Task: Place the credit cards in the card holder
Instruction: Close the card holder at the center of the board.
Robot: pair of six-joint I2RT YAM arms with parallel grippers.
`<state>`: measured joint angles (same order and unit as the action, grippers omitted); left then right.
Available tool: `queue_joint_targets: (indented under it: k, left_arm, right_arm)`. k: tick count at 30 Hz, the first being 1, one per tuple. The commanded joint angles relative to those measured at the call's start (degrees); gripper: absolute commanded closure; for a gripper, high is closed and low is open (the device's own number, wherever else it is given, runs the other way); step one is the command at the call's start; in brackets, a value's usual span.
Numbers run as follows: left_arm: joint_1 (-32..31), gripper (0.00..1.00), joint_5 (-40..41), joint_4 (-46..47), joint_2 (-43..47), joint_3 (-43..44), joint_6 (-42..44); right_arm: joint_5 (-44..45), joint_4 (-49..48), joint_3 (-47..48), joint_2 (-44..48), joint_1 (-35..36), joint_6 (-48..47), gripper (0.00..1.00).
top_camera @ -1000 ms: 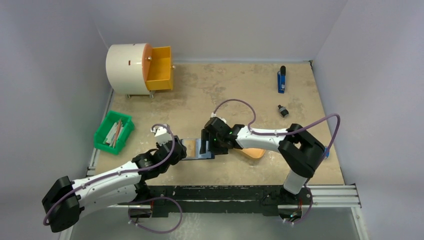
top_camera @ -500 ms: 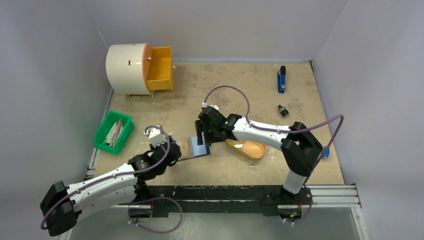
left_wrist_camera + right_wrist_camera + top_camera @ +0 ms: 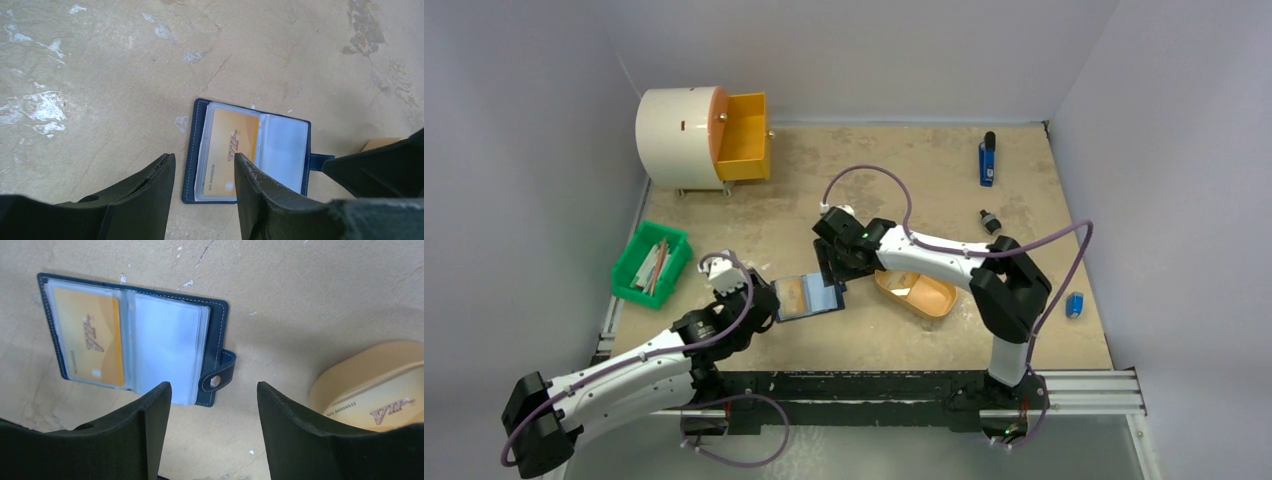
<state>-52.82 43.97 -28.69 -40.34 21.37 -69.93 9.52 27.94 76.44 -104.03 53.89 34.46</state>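
Observation:
The navy card holder [image 3: 809, 297] lies open and flat on the table between both arms. An orange credit card [image 3: 232, 145] sits under the clear sleeve of its left page [image 3: 95, 340]; the right sleeve looks empty, and the snap tab [image 3: 217, 375] sticks out to the right. Another credit card [image 3: 382, 410] lies in the orange oval tray [image 3: 934, 300]. My left gripper [image 3: 202, 165] hovers open over the holder's left edge, holding nothing. My right gripper [image 3: 212, 390] is open and empty, just beyond the holder's tab side [image 3: 832, 268].
At the back left stands a white drum [image 3: 679, 135] with its orange drawer [image 3: 742, 135] pulled open. A green bin [image 3: 652, 263] of sticks sits at the left edge. A blue tool [image 3: 987, 160], a small black part [image 3: 990, 221] and a small blue piece [image 3: 1075, 304] lie to the right.
The right gripper lifted off the holder and drew back and left, uncovering the tray, its jaws narrowing a little. The left arm pulled back to the left. The holder now lies open.

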Motion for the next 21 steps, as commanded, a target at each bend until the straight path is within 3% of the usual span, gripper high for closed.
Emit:
queue_joint_targets:
  k: [1, 16, 21]
  left_arm:
    - [0.26, 0.54, 1.83, -2.25, 0.79, 2.10, -1.90]
    - [0.26, 0.54, 1.39, -4.58, 3.28, 0.78, -3.28]
    - [0.26, 0.54, 1.22, -4.54, 2.77, 0.79, -3.28]
  right_arm:
    - [0.93, 1.05, 2.73, -2.07, -0.27, -1.13, 0.36]
    - [1.56, 1.07, 2.09, -4.68, -1.40, -1.60, 0.59]
    - [1.64, 1.13, 1.85, -4.44, -1.67, -2.01, 0.72]
